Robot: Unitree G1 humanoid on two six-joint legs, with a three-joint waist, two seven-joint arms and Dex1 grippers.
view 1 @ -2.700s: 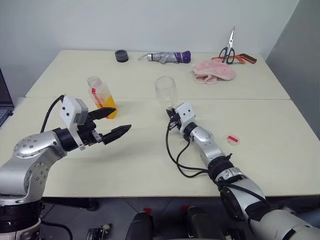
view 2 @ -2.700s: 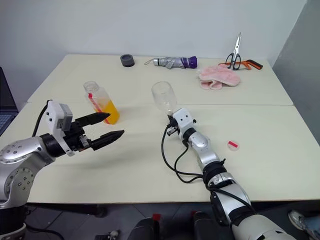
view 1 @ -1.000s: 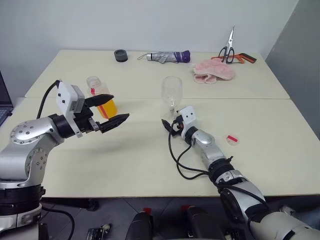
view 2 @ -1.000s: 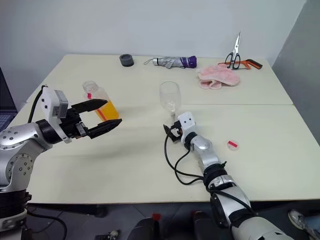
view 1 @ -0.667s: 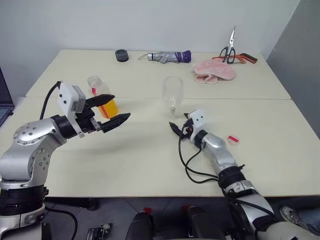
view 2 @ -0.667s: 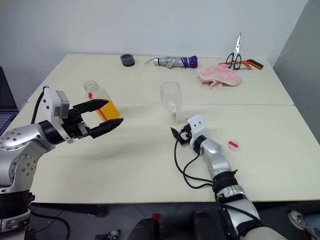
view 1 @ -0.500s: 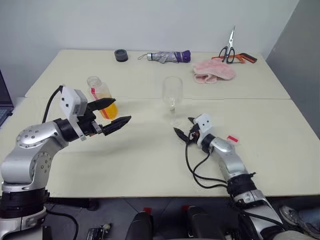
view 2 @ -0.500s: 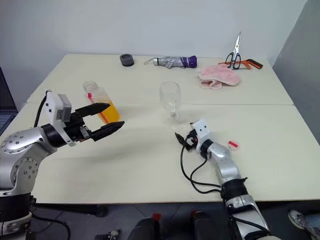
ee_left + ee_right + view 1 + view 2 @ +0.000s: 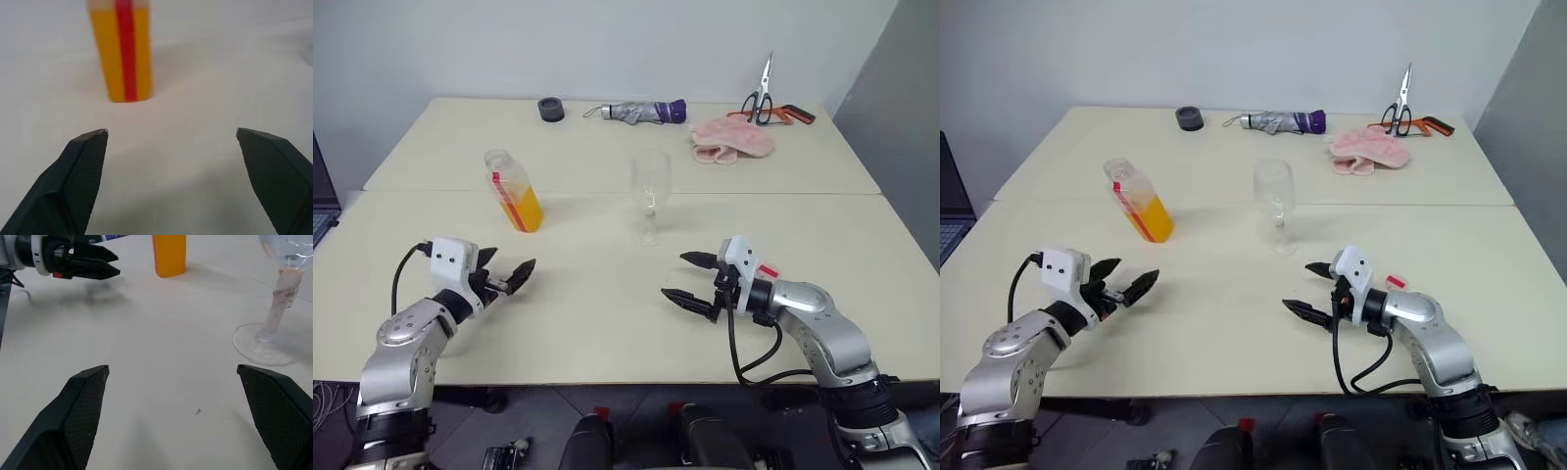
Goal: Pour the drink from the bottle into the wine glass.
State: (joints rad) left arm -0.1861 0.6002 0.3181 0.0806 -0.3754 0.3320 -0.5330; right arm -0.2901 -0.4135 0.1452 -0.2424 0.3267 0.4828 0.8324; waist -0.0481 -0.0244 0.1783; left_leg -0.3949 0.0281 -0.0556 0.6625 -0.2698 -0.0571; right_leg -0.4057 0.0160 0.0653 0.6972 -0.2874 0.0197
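Left eye view, largest item first: the cream table (image 9: 607,323) spans the scene, a seam running across its middle. My right gripper (image 9: 689,277) hangs low over the near half, jaws spread wide and empty, pointing toward my left. My left gripper (image 9: 507,274) sits low over the near left part, fingers likewise parted with nothing between them, aimed toward the bottle (image 9: 513,190). That bottle stands upright on the left of the table just on the near side of the seam, uncapped, with the drink (image 9: 524,210) filling its lower part. The wine glass (image 9: 649,195) stands upright near the table's centre, well apart from the bottle and beyond my right gripper; no drink is visible in its bowl. A small red-and-white cap (image 9: 768,271) lies just beside my right wrist.
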